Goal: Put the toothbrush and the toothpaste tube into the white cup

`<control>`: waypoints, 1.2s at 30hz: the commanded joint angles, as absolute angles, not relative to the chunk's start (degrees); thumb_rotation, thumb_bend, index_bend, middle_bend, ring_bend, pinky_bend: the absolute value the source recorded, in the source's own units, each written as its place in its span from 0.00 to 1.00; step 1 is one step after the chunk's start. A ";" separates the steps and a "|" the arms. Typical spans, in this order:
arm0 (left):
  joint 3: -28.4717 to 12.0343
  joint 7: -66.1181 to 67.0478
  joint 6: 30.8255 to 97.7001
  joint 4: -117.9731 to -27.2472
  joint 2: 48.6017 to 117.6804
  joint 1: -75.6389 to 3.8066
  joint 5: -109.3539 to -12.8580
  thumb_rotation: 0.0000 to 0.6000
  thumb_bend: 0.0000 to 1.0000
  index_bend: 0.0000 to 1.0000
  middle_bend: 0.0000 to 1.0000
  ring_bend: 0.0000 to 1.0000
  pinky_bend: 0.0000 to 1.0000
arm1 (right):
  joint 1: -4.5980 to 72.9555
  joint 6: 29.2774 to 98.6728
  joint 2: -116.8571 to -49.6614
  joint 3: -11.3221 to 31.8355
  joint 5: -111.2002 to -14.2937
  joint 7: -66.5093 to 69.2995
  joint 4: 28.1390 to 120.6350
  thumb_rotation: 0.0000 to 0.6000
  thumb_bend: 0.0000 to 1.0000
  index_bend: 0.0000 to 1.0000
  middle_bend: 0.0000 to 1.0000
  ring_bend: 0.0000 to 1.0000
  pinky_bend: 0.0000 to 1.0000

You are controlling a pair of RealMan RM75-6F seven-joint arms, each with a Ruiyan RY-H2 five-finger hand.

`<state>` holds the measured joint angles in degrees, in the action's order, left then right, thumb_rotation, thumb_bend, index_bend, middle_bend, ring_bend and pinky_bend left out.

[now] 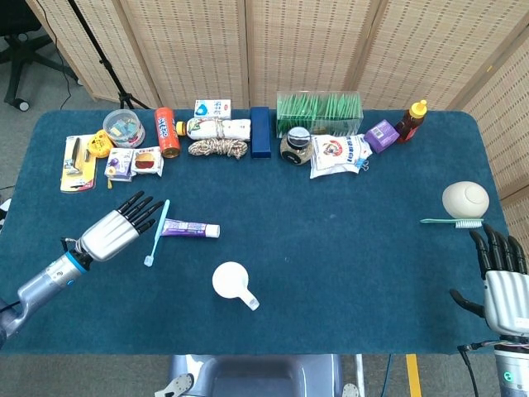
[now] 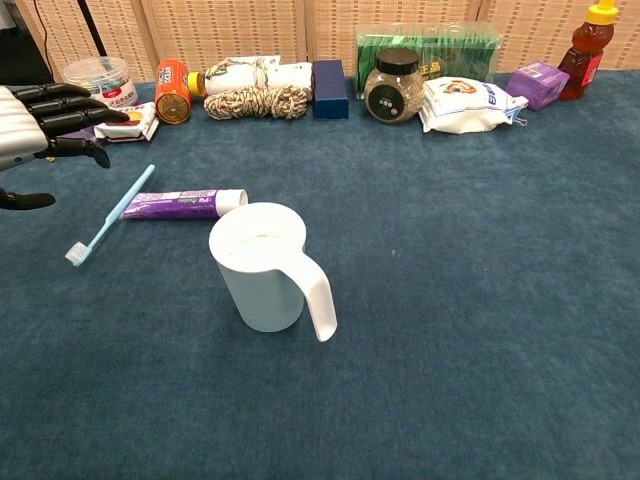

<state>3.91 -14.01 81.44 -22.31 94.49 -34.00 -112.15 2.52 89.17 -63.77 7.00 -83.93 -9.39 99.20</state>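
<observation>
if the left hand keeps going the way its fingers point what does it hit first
Most likely the light blue toothbrush: the left hand points right and slightly away, fingertips just short of its handle. The hand's height above the table is unclear, so it could pass over it.

Back edge of the blue table (image 1: 347,248) is pretty cluttered. From the upper left of the head view there's a yellow blister pack (image 1: 75,164), a clear round tub (image 1: 124,127), an orange can (image 1: 167,131) lying on its side and a bundle of rope (image 1: 218,149). Around top center sit a dark blue box (image 1: 260,131), a clear case of green packets (image 1: 319,112) and a black-lidded jar (image 1: 295,145). Further right, a white pouch (image 1: 339,154), a purple box (image 1: 381,135) and a honey bottle (image 1: 411,121). At the right edge, a white egg-shaped thing (image 1: 464,199) with a teal brush (image 1: 452,222) just below it.
</observation>
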 commanded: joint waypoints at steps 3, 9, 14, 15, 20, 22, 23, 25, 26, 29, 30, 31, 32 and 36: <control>6.21 -16.99 82.22 -14.51 98.64 -35.93 -111.63 1.00 0.27 0.30 0.00 0.00 0.00 | 3.55 87.16 -64.79 7.67 -81.67 -10.35 98.14 1.00 0.00 0.00 0.00 0.00 0.00; 7.70 -17.58 79.71 -11.72 101.23 -37.08 -110.93 1.00 0.27 0.32 0.00 0.00 0.00 | 3.66 87.07 -64.97 7.83 -81.10 -10.41 97.76 1.00 0.00 0.00 0.00 0.00 0.00; 8.73 -17.47 78.66 -10.58 103.24 -37.72 -110.33 1.00 0.27 0.33 0.00 0.00 0.00 | 3.71 86.91 -65.02 8.09 -80.33 -10.08 97.35 1.00 0.00 0.00 0.00 0.00 0.00; 8.78 -17.51 78.48 -10.32 103.61 -37.81 -109.97 1.00 0.27 0.34 0.00 0.00 0.00 | 3.76 86.84 -65.01 8.15 -80.18 -9.98 97.26 1.00 0.00 0.00 0.00 0.00 0.00; 9.36 -17.48 78.35 -9.59 104.29 -37.87 -109.02 1.00 0.28 0.36 0.00 0.00 0.00 | 3.81 86.84 -65.01 8.12 -80.14 -9.87 97.21 1.00 0.00 0.00 0.00 0.00 0.00; 9.67 -17.46 78.35 -9.46 104.45 -37.81 -108.79 1.00 0.28 0.37 0.00 0.00 0.00 | 3.82 86.83 -64.99 8.06 -80.17 -9.85 97.26 1.00 0.00 0.00 0.00 0.00 0.00; 9.78 -17.46 78.39 -9.43 104.55 -37.76 -108.65 1.00 0.28 0.38 0.00 0.00 0.00 | 3.82 86.84 -64.97 8.05 -80.17 -9.87 97.28 1.00 0.00 0.00 0.00 0.00 0.00; 10.18 -17.51 78.27 -9.34 104.81 -37.68 -108.38 1.00 0.28 0.39 0.00 0.00 0.00 | 3.81 86.90 -65.01 8.00 -80.19 -10.05 97.32 1.00 0.00 0.00 0.00 0.00 0.00; 10.28 -17.47 78.18 -9.29 104.90 -37.69 -108.32 1.00 0.28 0.40 0.00 0.00 0.00 | 3.81 86.91 -65.00 7.98 -80.19 -10.05 97.37 1.00 0.00 0.00 0.00 0.00 0.00; 10.51 -17.53 78.01 -9.24 105.25 -37.71 -107.88 1.00 0.28 0.41 0.00 0.00 0.00 | 3.75 87.05 -64.93 7.96 -80.23 -10.05 97.48 1.00 0.00 0.00 0.00 0.00 0.00; 10.58 -17.62 77.96 -9.23 105.40 -37.70 -107.67 1.00 0.28 0.41 0.00 0.00 0.00 | 3.70 87.18 -64.89 7.97 -80.25 -9.99 97.52 1.00 0.00 0.00 0.00 0.00 0.00; 10.67 -17.59 77.89 -9.18 105.55 -37.67 -107.48 1.00 0.28 0.41 0.00 0.00 0.00 | 3.66 87.28 -64.82 8.02 -80.20 -9.89 97.55 1.00 0.00 0.00 0.00 0.00 0.00; 10.74 -17.50 77.85 -9.12 105.65 -37.65 -107.36 1.00 0.28 0.41 0.00 0.00 0.00 | 3.64 87.32 -64.77 8.05 -80.15 -9.85 97.53 1.00 0.00 0.00 0.00 0.00 0.00; 11.09 -17.56 77.54 -9.13 105.99 -37.67 -106.95 1.00 0.29 0.42 0.00 0.00 0.00 | 3.68 87.17 -64.64 8.17 -79.80 -9.60 97.42 1.00 0.00 0.00 0.00 0.00 0.00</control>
<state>11.07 -17.56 77.57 -9.13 105.96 -37.66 -106.98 3.68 87.18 -64.65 8.17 -79.80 -9.60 97.42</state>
